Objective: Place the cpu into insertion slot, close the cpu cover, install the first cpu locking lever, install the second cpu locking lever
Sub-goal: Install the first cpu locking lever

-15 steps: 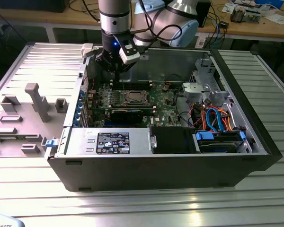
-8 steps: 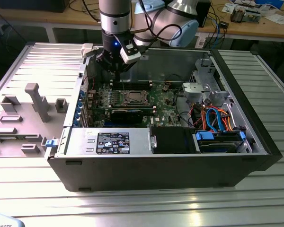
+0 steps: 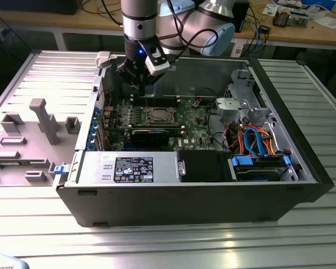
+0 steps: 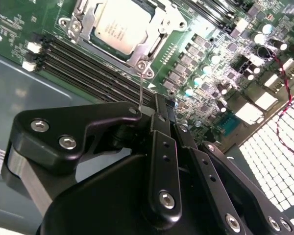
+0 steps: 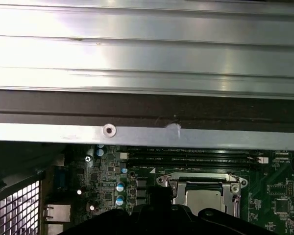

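Black gripper [image 4: 162, 106]: jaws pressed together, low over green circuit board [image 4: 220, 73]. Thin wire locking lever [image 4: 141, 90] reaches their tips; grip on it unclear. Silvery square cpu [image 4: 118, 25] sits in metal-rimmed insertion slot [image 4: 138, 62], metal frame cpu cover [image 4: 83, 22] down.

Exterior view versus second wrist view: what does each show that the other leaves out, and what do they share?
Exterior view: the whole open computer case, its power supply, blue and orange cables. Second wrist view: a thin wire lever running from the cpu cover toward the gripper. Shared: the cpu framed by that cover, with the gripper close by.
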You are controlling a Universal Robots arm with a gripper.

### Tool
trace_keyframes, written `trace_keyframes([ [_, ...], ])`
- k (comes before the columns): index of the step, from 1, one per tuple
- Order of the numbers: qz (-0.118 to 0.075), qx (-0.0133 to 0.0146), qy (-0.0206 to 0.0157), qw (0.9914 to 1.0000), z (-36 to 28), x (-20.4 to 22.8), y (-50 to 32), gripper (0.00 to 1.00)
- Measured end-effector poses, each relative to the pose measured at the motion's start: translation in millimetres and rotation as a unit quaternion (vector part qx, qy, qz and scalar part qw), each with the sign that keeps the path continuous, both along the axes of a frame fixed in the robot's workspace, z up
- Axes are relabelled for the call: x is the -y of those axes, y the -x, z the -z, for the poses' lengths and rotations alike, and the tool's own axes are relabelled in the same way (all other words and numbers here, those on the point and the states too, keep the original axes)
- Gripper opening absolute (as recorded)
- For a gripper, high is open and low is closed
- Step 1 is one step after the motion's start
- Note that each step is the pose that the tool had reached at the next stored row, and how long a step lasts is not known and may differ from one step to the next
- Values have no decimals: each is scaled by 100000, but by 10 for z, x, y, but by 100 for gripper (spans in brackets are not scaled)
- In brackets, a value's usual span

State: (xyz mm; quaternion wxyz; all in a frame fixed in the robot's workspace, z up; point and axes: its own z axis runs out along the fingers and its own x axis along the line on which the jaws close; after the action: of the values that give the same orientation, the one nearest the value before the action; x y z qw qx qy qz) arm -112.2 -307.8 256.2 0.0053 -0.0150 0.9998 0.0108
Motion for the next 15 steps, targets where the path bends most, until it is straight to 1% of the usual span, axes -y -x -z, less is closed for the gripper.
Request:
trace_keyframes([
  [7,663,3,93,99998,7,-3,-105,11],
  [10,858,2,230,99996,18,-6,-133,11],
  [11,908,-6,352,99995,20,-6,-137,11],
  [12,906,3,327,99995,27,-6,-139,11],
  [13,927,-2,-62,99996,38,-6,-142,11],
  [14,1149,-5,-252,99993,46,-6,-146,11],
  [15,1587,2,-294,99987,50,-6,-147,11],
])
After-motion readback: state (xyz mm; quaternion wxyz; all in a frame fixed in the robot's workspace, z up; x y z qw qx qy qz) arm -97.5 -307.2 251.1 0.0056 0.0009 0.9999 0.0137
